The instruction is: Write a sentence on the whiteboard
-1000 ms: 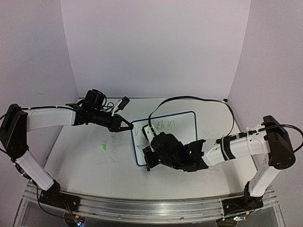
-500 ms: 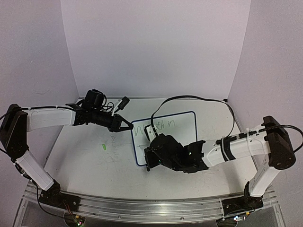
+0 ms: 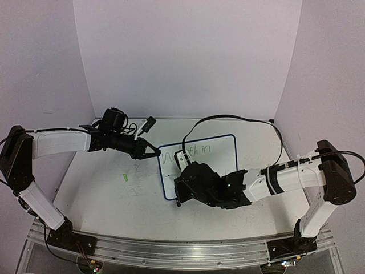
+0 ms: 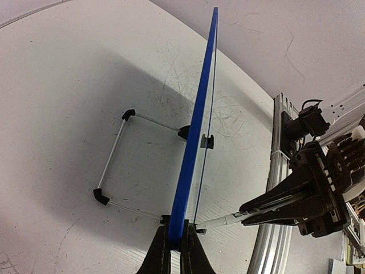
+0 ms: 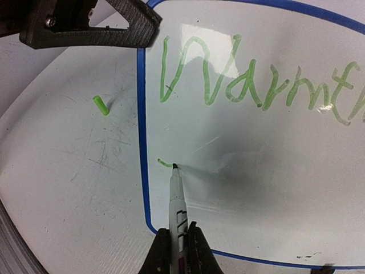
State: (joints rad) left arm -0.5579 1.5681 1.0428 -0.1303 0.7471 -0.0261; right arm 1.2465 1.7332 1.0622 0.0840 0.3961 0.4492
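Running across the top of the whiteboard (image 5: 262, 171), the sentence (image 5: 251, 88) is written in thin green letters, and only "Warmth in" can be read. Under the first letter a short green stroke is drawn, and its end is touched by the tip of a white marker pen (image 5: 177, 200). The pen is held from below by the right gripper (image 5: 177, 248), whose jaws are closed tight on the pen's body. The board is propped up on a thin wire stand (image 4: 114, 160) with black corners, near the middle of the table (image 3: 97, 200). Its blue rim is pinched on the left side, by the top corner, by the left gripper (image 4: 175, 240). Those jaws are shut on the rim with no gap left. A small green cap (image 5: 101, 105) is seen lying on the tabletop, to the left of the board and apart from it. The tabletop around the cap is marked with faint grey scribbles.
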